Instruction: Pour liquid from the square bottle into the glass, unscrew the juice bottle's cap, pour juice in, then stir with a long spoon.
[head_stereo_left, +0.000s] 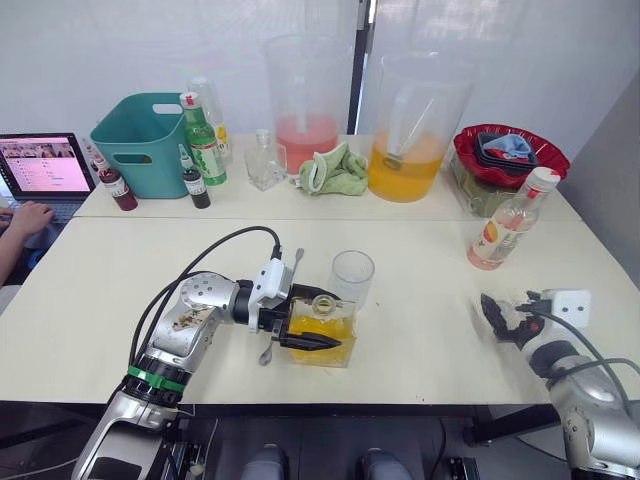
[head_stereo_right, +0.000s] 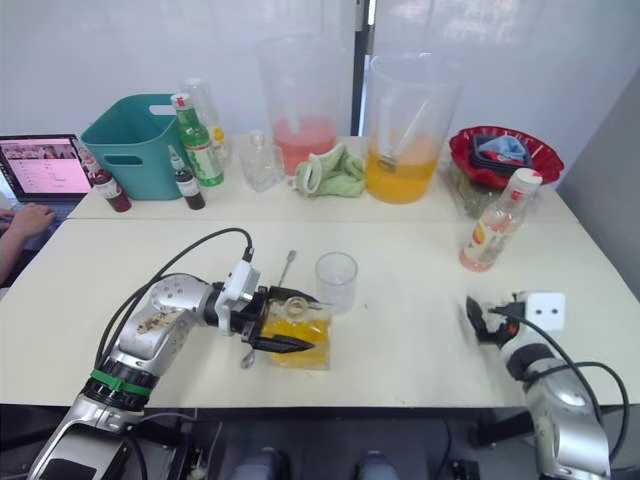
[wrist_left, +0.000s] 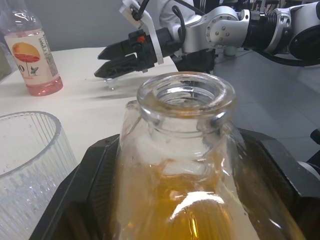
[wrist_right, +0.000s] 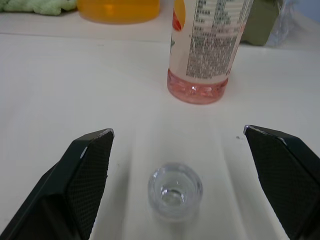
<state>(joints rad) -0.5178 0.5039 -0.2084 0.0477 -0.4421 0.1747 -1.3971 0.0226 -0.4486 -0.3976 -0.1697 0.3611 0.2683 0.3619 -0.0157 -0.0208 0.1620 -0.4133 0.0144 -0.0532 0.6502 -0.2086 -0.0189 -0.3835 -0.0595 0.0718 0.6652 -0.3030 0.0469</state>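
My left gripper (head_stereo_left: 318, 342) is shut on the square bottle (head_stereo_left: 335, 325), which is held above the table near the front edge with yellow-orange liquid inside. Its neck (wrist_left: 185, 95) is open, without a stopper. The glass (head_stereo_left: 352, 275) stands empty just behind the bottle and to its right. The long spoon (head_stereo_left: 296, 262) lies on the table under my left gripper, partly hidden by it. At the right, the juice bottle (head_stereo_left: 508, 225) stands upright with its white cap (head_stereo_left: 543, 179) on. My right gripper (wrist_right: 177, 131) is open, low over the table, with a small round glass stopper (wrist_right: 175, 190) lying between its fingers.
Along the back stand two big pitchers (head_stereo_left: 417, 125), a green cloth (head_stereo_left: 335, 170), a small clear bottle (head_stereo_left: 264, 162), a green bottle (head_stereo_left: 204, 140), small dark bottles (head_stereo_left: 194, 182), a teal basket (head_stereo_left: 145, 140) and a red bowl (head_stereo_left: 508, 152). A laptop (head_stereo_left: 45, 165) and a person's hand (head_stereo_left: 28, 218) are at far left.
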